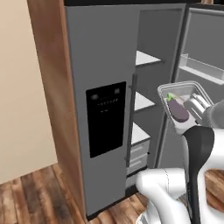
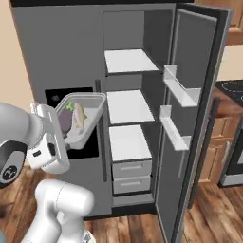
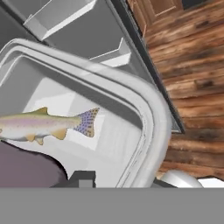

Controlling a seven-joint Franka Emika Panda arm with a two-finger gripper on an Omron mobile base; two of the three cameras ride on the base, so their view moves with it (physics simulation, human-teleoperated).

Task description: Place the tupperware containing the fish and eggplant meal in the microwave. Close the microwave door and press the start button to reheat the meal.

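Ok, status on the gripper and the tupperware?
Gripper shut on tupperware, held in air. Eggplant and fish inside. Open fridge door alongside.

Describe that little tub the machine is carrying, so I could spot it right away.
Find the tall grey fridge with its right door swung open. In front of its closed left door, the gripper holds up a shallow clear-grey tupperware with rounded corners. Unlike the fridge's bare white shelves, it holds food: a dark purple eggplant and a small speckled fish.

Glossy white rounded arm (image 2: 61, 201), dark grey joint covers (image 1: 200, 148)
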